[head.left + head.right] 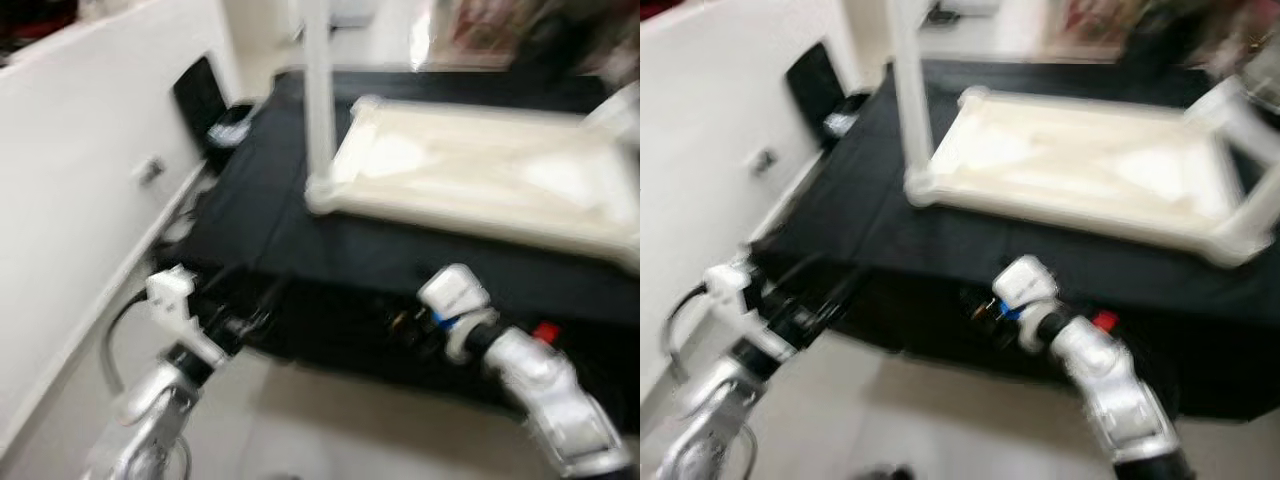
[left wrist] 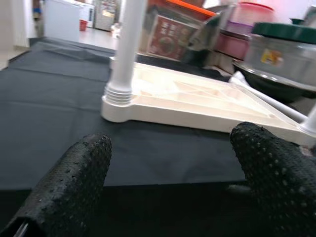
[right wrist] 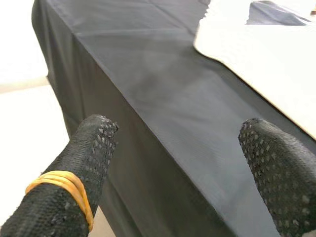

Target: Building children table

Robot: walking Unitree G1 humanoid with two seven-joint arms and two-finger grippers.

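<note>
One big black-draped platform (image 1: 270, 215) fills the middle of the head views, blurred, running from the white wall (image 1: 70, 150) at the left edge across to the right. On it, upper right of the frame, lies the cream children's tabletop (image 1: 480, 175), flipped underside up, ribs showing. At its near left corner a white leg (image 1: 318, 90) stands upright in its socket, rising out of the top of the frame. Far right, another white leg (image 1: 1240, 115) juts at a tilt by the far corner.

Down at the lower edge, both silver arms reach toward the platform's front. Left gripper (image 2: 170, 163): fingers spread wide, nothing between them, hanging just short of the cloth and pointed at the legged corner. Right gripper (image 3: 180, 148): also wide apart and empty, over the platform's front edge, a yellow rubber band (image 3: 61, 185) wrapped round one finger.

A small dark panel (image 1: 200, 95) leans against the wall, upper left.
</note>
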